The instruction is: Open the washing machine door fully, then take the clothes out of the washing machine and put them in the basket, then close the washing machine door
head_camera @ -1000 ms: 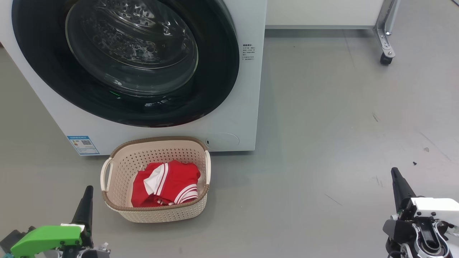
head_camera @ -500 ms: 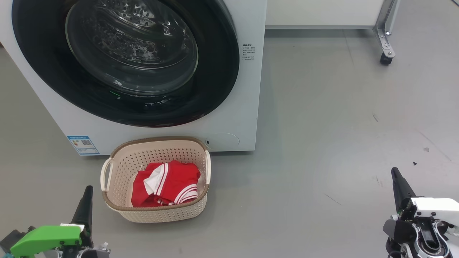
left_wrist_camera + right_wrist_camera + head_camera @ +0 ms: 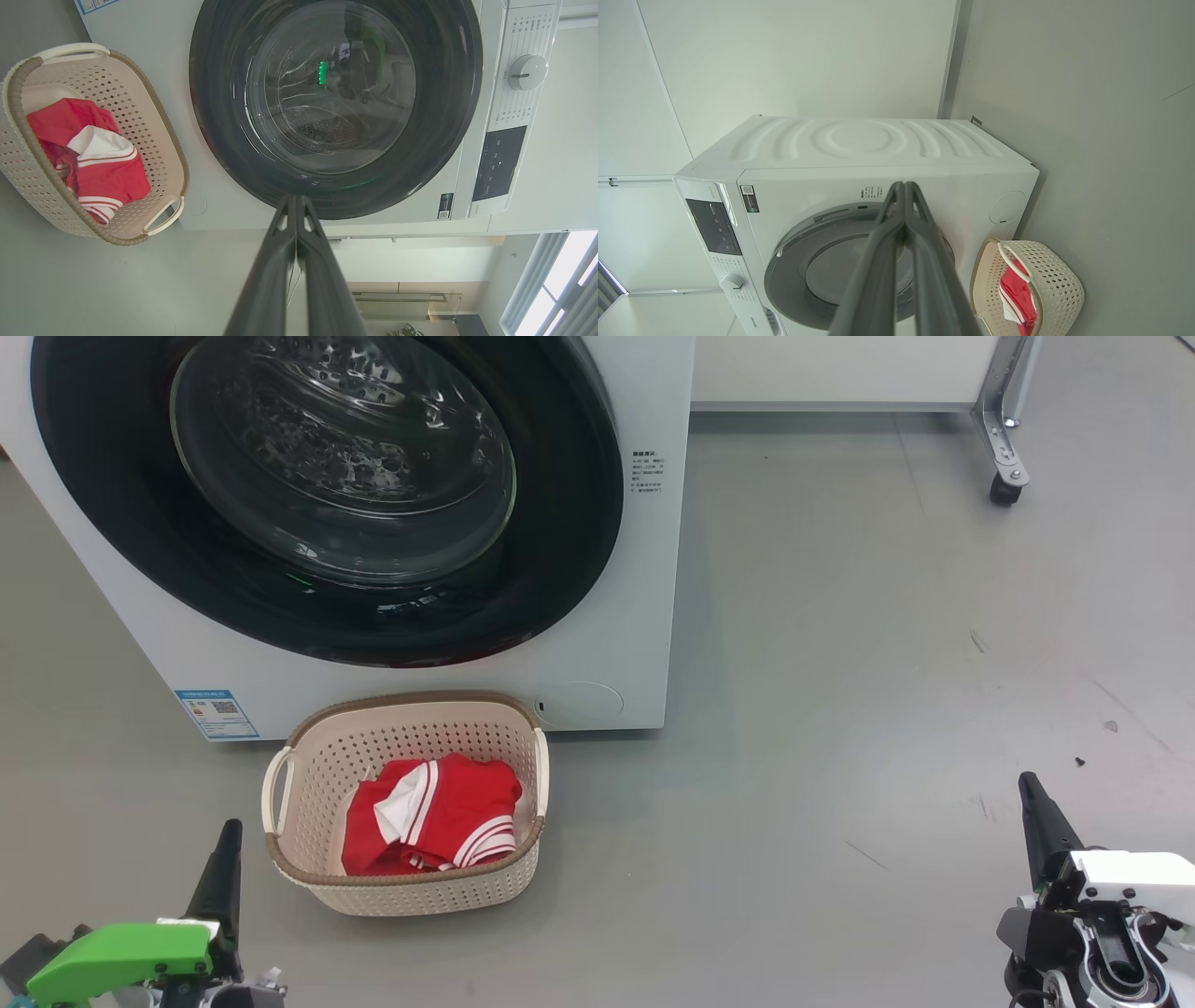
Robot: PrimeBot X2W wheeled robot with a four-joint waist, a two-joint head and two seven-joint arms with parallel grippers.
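The white washing machine (image 3: 644, 616) stands ahead with its round black washing machine door (image 3: 327, 495) closed flush against the front. On the floor before it sits the cream basket (image 3: 411, 887), holding the red clothes (image 3: 439, 817) with white stripes. My left gripper (image 3: 227, 840) rests at the lower left, just left of the basket, fingers pressed together and empty. My right gripper (image 3: 1030, 793) is at the lower right, far from the basket, also shut and empty. The left wrist view shows the door (image 3: 336, 102), the basket (image 3: 163, 144) and the clothes (image 3: 103, 163). The right wrist view shows the machine (image 3: 859, 149) and the basket (image 3: 1055, 275).
Grey floor (image 3: 840, 709) stretches to the right of the machine. A metal frame leg with a caster (image 3: 1005, 490) stands at the far right, next to a white wall panel. The machine's control panel and dial (image 3: 527, 72) lie beside the door.
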